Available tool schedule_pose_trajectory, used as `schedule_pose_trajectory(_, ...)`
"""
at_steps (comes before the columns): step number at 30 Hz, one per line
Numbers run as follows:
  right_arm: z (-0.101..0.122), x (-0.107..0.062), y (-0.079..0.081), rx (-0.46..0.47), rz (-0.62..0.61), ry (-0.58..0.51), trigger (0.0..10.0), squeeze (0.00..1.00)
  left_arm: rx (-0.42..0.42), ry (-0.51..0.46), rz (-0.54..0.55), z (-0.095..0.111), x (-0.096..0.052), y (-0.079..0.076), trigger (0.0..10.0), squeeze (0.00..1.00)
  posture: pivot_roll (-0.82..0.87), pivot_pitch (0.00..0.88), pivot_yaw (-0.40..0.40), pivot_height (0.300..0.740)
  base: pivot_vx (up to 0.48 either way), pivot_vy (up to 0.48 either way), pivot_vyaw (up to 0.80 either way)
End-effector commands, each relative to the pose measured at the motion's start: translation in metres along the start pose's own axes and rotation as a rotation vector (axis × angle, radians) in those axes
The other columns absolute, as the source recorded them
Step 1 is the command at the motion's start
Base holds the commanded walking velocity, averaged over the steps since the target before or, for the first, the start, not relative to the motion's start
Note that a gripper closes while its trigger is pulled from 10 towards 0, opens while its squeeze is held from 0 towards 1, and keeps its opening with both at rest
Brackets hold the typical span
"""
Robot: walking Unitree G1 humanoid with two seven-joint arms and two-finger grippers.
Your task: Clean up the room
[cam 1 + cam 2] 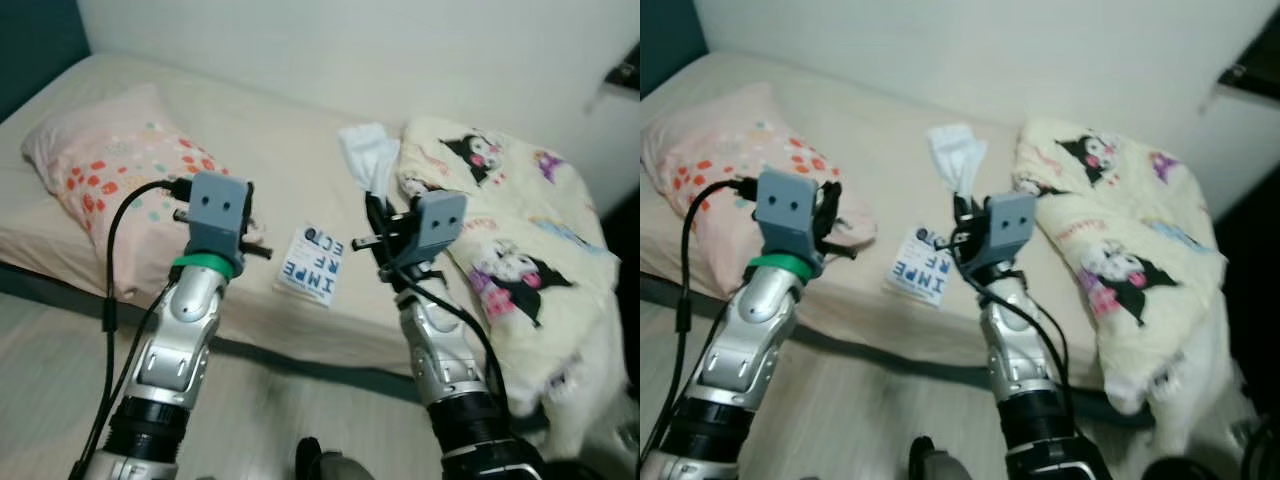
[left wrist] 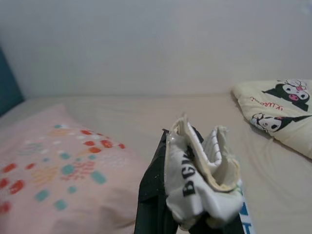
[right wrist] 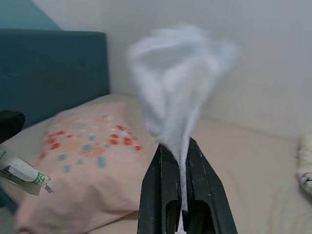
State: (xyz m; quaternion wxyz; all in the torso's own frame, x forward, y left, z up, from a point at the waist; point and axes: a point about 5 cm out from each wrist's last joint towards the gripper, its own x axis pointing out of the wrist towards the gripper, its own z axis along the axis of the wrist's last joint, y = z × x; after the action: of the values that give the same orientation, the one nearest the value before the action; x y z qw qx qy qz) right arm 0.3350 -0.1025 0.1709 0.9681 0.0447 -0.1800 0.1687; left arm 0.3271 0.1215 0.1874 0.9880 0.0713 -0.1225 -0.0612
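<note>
Right gripper (image 3: 183,195) held above the front edge of the bed (image 1: 270,140), jaws clamped on a white tissue (image 1: 366,155) that fans out above the fingertips. Left gripper (image 2: 187,214) raised over the front edge beside the pink pillow (image 1: 110,165), jaws pinched on a crumpled printed wrapper (image 2: 200,180). A printed book lies flat near the front edge between both arms; cartoon-print blanket (image 1: 510,230) heaped at the right end.
</note>
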Motion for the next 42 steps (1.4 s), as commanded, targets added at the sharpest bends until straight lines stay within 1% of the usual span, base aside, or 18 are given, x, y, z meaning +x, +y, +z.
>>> schedule_pose_trajectory(1,-0.002,-0.002,-0.004,-0.011,-0.01,0.011,10.0,0.0,0.004,0.01,-0.014,-0.003,-0.002,-0.003,10.0,0.0,-0.07,0.029,-0.052,0.732,-0.368,0.0,0.0)
schedule_pose_trajectory(4,-0.002,-0.002,-0.002,-0.015,-0.003,0.014,10.0,0.0,0.004,0.009,-0.015,-0.003,-0.002,-0.003,10.0,0.0,-0.06,0.029,-0.052,0.732,-0.287,0.0,0.0)
schedule_pose_trajectory(7,-0.003,-0.001,0.0,-0.011,0.016,0.016,10.0,0.0,0.004,0.009,-0.016,-0.003,-0.002,-0.003,10.0,0.0,-0.06,0.029,-0.052,0.732,0.0,0.0,0.3)
schedule_pose_trajectory(9,-0.003,-0.001,0.0,-0.03,0.017,0.021,10.0,0.0,0.002,0.013,-0.019,-0.003,-0.002,-0.004,10.0,0.0,-0.06,0.03,-0.052,0.732,0.0,0.0,0.72)
schedule_pose_trajectory(13,-0.003,0.0,-0.001,-0.036,0.017,0.02,10.0,0.0,0.007,0.031,-0.024,-0.004,-0.002,-0.004,10.0,0.0,-0.06,0.034,-0.051,0.732,0.0,0.0,0.72)
schedule_pose_trajectory(18,-0.005,-0.001,0.002,-0.024,0.031,0.025,10.0,0.0,0.011,0.053,-0.022,-0.006,-0.003,-0.004,10.0,0.0,-0.06,0.035,-0.051,0.732,0.0,0.0,0.72)
schedule_pose_trajectory(34,-0.003,-0.002,0.008,-0.023,0.063,0.02,10.0,0.0,0.019,0.068,-0.019,-0.007,-0.001,-0.004,10.0,0.0,-0.08,0.062,-0.038,0.732,0.0,0.0,0.72)
schedule_pose_trajectory(35,-0.003,-0.002,0.008,-0.025,0.064,0.018,10.0,0.0,0.022,0.072,-0.016,-0.008,-0.002,-0.003,10.0,0.0,-0.11,0.087,-0.033,0.732,0.0,0.0,0.71)
schedule_pose_trajectory(40,-0.001,-0.004,0.009,-0.033,0.057,0.007,10.0,0.0,0.034,0.083,-0.012,-0.01,-0.004,0.001,10.0,0.0,-0.15,0.1,-0.018,0.732,0.0,0.0,0.71)
schedule_pose_trajectory(41,0.0,-0.004,0.01,-0.035,0.056,0.006,10.0,0.0,0.036,0.084,-0.009,-0.011,-0.004,0.003,10.0,0.0,-0.16,0.099,0.0,0.732,0.0,0.0,0.72)
schedule_pose_trajectory(42,0.0,-0.005,0.01,-0.036,0.055,0.006,10.0,0.0,0.036,0.084,-0.007,-0.011,-0.004,0.004,10.0,0.0,-0.16,0.099,0.0,0.732,0.0,0.0,0.72)
